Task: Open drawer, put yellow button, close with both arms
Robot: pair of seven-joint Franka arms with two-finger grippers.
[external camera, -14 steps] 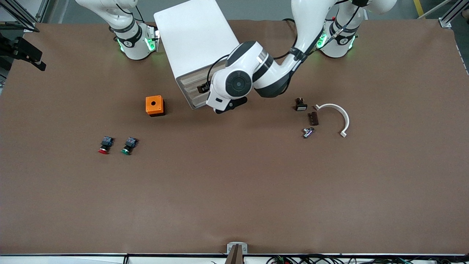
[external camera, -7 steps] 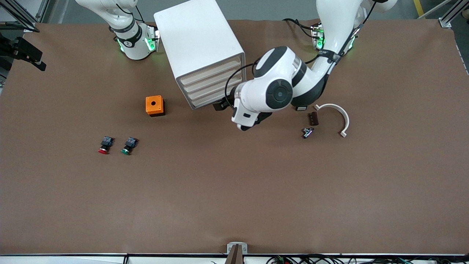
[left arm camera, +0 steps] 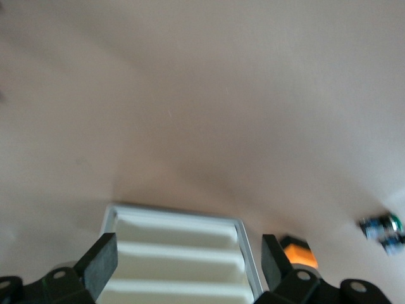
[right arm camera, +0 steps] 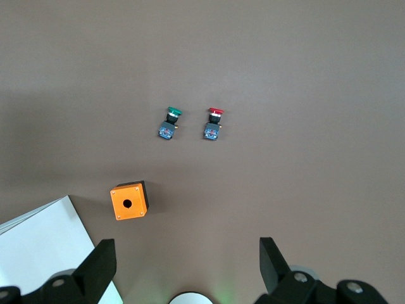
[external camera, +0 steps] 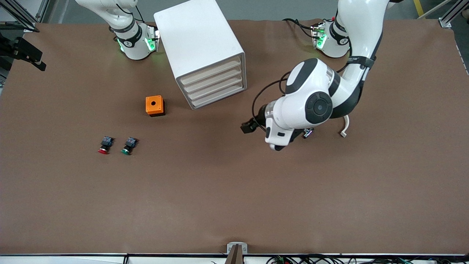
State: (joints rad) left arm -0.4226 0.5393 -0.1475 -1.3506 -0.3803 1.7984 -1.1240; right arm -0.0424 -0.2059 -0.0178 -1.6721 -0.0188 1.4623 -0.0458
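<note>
- Since a second earlier, our left gripper [external camera: 247, 127] had swung empty, jaws apart, away from the big white boxy cabinet's [external camera: 199, 47] shut uppermost cream-white drawer [external camera: 210, 71].
- We saw no yellow-capped button; the right gripper [right arm camera: 183, 266], spread, waited above the table [external camera: 234, 190].

the table [external camera: 220, 190] is plain matte brown. the cabinet [external camera: 194, 36] is white, its four drawer fronts cream with the top drawer [external camera: 209, 71] no different. a small box [external camera: 154, 105] is bright orange with a black hole on top. one button [external camera: 104, 145] has a red cap, another button [external camera: 128, 145] a green cap, both with black-and-blue bodies. the arms are glossy white with black bands, green lights at their bases.
</note>
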